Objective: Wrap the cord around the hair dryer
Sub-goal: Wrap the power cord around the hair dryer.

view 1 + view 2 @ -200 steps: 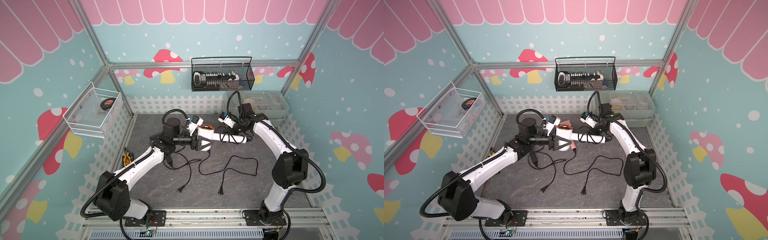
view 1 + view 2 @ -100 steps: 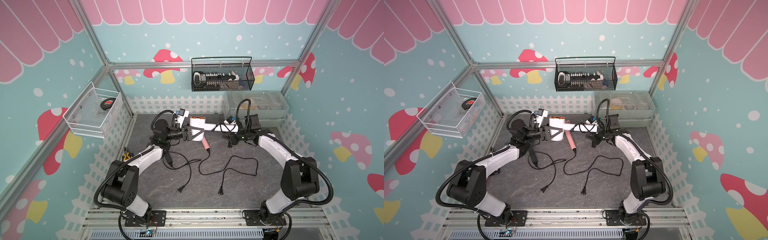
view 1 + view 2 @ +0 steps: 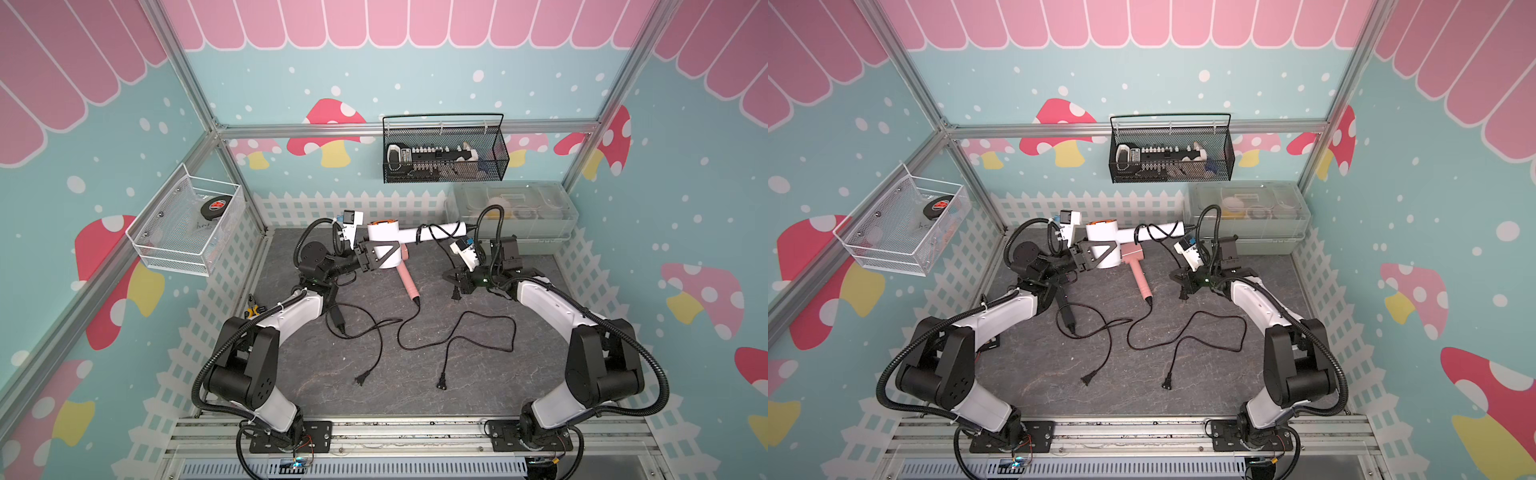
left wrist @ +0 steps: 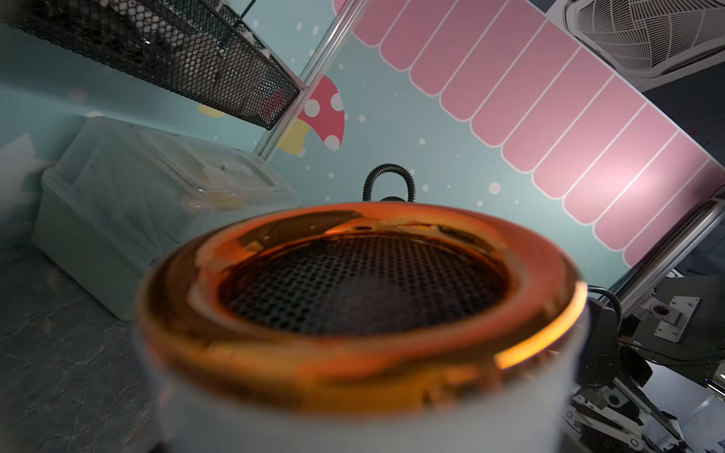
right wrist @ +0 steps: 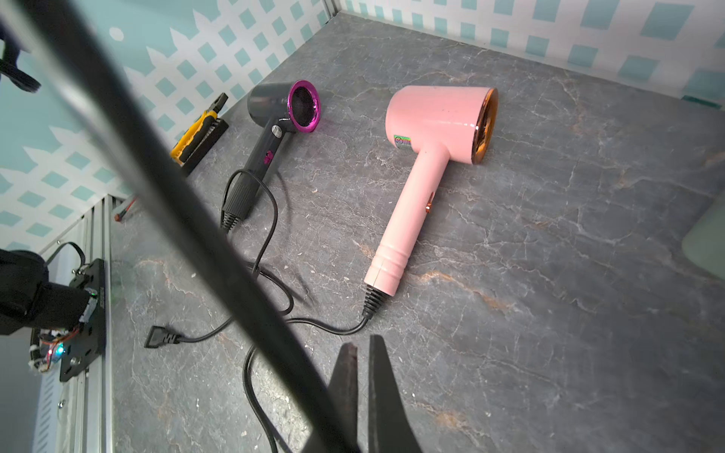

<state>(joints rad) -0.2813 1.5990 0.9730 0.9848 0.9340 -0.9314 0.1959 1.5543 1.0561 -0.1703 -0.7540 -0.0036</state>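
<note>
Pink hair dryer [image 5: 435, 117] and grey hair dryer [image 5: 270, 106] lie on tabletop [image 5: 549, 274]. Blurred cord [image 5: 168, 196] crosses foreground, right end effector [image 5: 363, 347] closed.

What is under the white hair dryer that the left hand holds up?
A pink hair dryer lies on the table below it. In both top views the white hair dryer hides part of its head.

Three hair dryers [image 3: 384, 233] [image 3: 406, 280] [image 5: 266, 100], two wall baskets [image 3: 166, 216] [image 3: 444, 170], one clear bin [image 3: 540, 232], one yellow-handled tool [image 5: 196, 135].
</note>
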